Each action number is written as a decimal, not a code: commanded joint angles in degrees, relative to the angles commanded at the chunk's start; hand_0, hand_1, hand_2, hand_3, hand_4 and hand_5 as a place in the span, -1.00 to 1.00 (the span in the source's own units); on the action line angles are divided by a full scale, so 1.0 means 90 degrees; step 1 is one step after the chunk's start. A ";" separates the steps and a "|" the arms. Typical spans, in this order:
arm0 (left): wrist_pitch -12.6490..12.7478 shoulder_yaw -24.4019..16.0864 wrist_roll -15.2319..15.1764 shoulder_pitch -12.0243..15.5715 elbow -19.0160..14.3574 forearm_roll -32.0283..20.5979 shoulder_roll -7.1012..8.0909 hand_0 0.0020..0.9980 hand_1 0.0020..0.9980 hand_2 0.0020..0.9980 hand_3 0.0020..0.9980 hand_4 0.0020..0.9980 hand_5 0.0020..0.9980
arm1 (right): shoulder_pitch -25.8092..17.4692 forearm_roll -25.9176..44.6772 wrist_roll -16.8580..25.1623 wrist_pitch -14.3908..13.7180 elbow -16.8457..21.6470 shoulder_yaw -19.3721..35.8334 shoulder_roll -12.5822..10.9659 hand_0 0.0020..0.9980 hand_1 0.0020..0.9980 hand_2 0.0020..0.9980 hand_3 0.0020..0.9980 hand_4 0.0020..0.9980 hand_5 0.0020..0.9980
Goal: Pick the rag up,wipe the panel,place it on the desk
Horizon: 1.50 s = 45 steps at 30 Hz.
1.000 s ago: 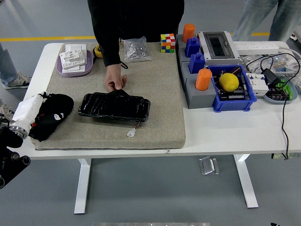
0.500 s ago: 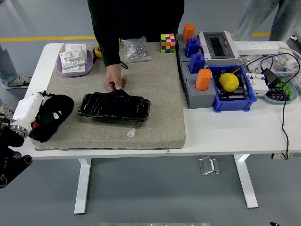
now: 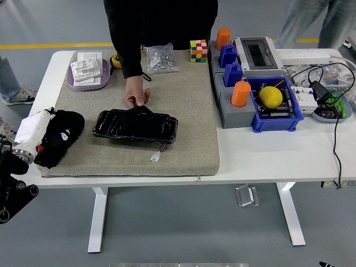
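A black rag [image 3: 60,136] with small white marks lies bunched at the left end of the grey mat [image 3: 183,111]. My left hand [image 3: 49,133] comes in from the left edge on a white forearm [image 3: 29,132] and rests on or in the rag; black on black hides how it grips. The glossy black panel [image 3: 135,125] lies flat in the middle of the mat, with a short wire and a white plug [image 3: 156,158] at its near edge. A person's hand [image 3: 136,99] presses on the panel's far edge. My right arm does not show.
A purple tray [image 3: 89,81] with white boxes and a bag of screws [image 3: 160,59] sit at the mat's far side, beside a colour cube [image 3: 198,50]. Right of the mat stand blue and grey bins [image 3: 275,111] with orange cylinders, a yellow ball and cables.
The rag's right edge has drawn in slightly toward my left hand, and the arm has shifted a little. The panel and the person's hand have not moved.
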 joint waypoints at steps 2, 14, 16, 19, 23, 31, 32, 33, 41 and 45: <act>0.0017 -0.0001 0.0005 -0.0001 -0.0008 0.0039 -0.0003 -0.60 -0.46 0.46 0.49 0.00 -0.94 | -0.0001 -0.0003 -0.0002 0.0003 -0.0002 0.0005 0.0002 0.58 0.45 0.46 0.33 1.00 0.11; 0.0043 -0.0005 -0.0034 0.0031 -0.0064 0.0074 0.0036 -0.60 -0.66 0.39 0.45 -0.03 -1.00 | -0.0006 -0.0018 0.0001 -0.0008 -0.0004 0.0014 0.0007 0.57 0.45 0.46 0.33 1.00 0.11; -0.0008 0.0001 -0.0072 0.0048 -0.0127 0.0002 0.0071 -0.60 -0.66 0.39 0.45 -0.03 -1.00 | -0.0010 -0.0017 0.0003 -0.0011 -0.0002 0.0016 0.0004 0.57 0.45 0.46 0.33 1.00 0.11; -0.0071 -0.0006 -0.0092 0.0077 -0.0268 -0.0107 0.0131 -0.58 -0.68 0.36 0.43 -0.02 -0.99 | -0.0013 -0.0024 0.0001 -0.0018 -0.0005 0.0030 0.0000 0.57 0.45 0.46 0.33 1.00 0.11; -0.0130 -0.0026 -0.0061 0.0106 -0.0532 -0.0135 0.0205 -0.58 -0.68 0.36 0.43 -0.02 -0.99 | -0.0015 -0.0036 -0.0002 -0.0022 -0.0004 0.0026 -0.0003 0.57 0.45 0.46 0.33 1.00 0.11; -0.0171 -0.0050 -0.0008 0.0129 -0.0935 -0.0205 0.0289 -0.57 -0.68 0.31 0.38 -0.07 -1.00 | -0.0007 -0.0040 0.0002 -0.0029 -0.0002 -0.0009 0.0010 0.57 0.45 0.46 0.33 1.00 0.11; -0.0182 -0.0057 0.0011 0.0122 -0.0989 -0.0221 0.0297 -0.57 -0.68 0.31 0.38 -0.07 -1.00 | -0.0006 -0.0038 0.0002 -0.0029 -0.0003 -0.0014 0.0008 0.57 0.45 0.46 0.33 1.00 0.11; -0.0197 -0.0070 0.0046 0.0116 -0.1045 -0.0203 0.0305 -0.57 -0.68 0.31 0.38 -0.07 -1.00 | -0.0002 -0.0037 0.0000 -0.0027 -0.0005 -0.0023 0.0004 0.57 0.45 0.46 0.33 1.00 0.11; -0.0234 -0.0041 0.0218 -0.0133 -0.1351 0.0020 0.0283 -0.57 -0.69 0.31 0.38 -0.08 -1.00 | 0.0017 -0.0027 0.0003 -0.0020 -0.0014 -0.0076 -0.0016 0.57 0.45 0.46 0.33 1.00 0.11; -0.0242 0.0087 0.0281 -0.0303 -0.1289 -0.0006 0.0231 -0.57 -0.70 0.31 0.37 -0.08 -1.00 | 0.0032 -0.0018 0.0016 -0.0023 -0.0009 -0.0104 -0.0010 0.57 0.45 0.46 0.33 1.00 0.11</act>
